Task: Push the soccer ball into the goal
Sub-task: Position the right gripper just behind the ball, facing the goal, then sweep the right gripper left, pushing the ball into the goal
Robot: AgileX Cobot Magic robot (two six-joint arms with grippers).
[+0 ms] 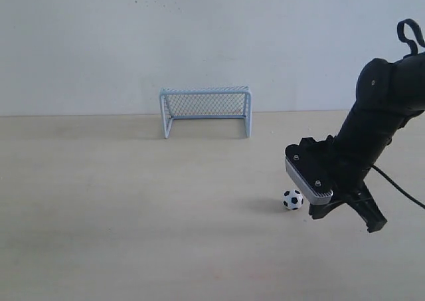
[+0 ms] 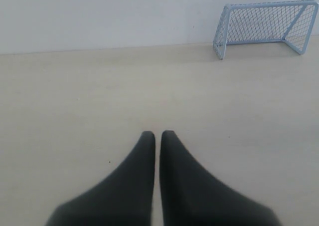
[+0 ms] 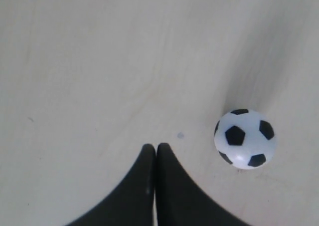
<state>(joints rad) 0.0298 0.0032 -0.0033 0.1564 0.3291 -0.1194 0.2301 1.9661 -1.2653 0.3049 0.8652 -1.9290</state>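
I see the soccer ball point(image 1: 293, 199) resting on the pale table point(image 1: 133, 214), out in front of the goal point(image 1: 204, 91) and well apart from it, lying off to the right of the goal's mouth in the exterior view. Being round, the ball has no long axis to report; in the right wrist view point(image 3: 245, 138) its black pentagons show across the top and sides.

The goal is wider than tall. Its long axis runs along the wall point(image 1: 199, 35) just behind it, and its open mouth faces out over the table toward the ball's side. From the left wrist view the goal point(image 2: 264, 26) is seen at an angle, pale mesh inside the pale blue frame.

My right gripper point(image 3: 155, 147) sits low over the table on the side of the ball away from the goal. Its jaws are pressed together with nothing between them, and the tips are just beside the ball, with a strip of bare table separating them. In the exterior view the right gripper point(image 1: 375, 224) angles down from the black arm.

My left gripper point(image 2: 157, 133) points roughly toward the wall with the goal off to one side. Its jaws are all but closed — only a thin slit shows — and they hold nothing.
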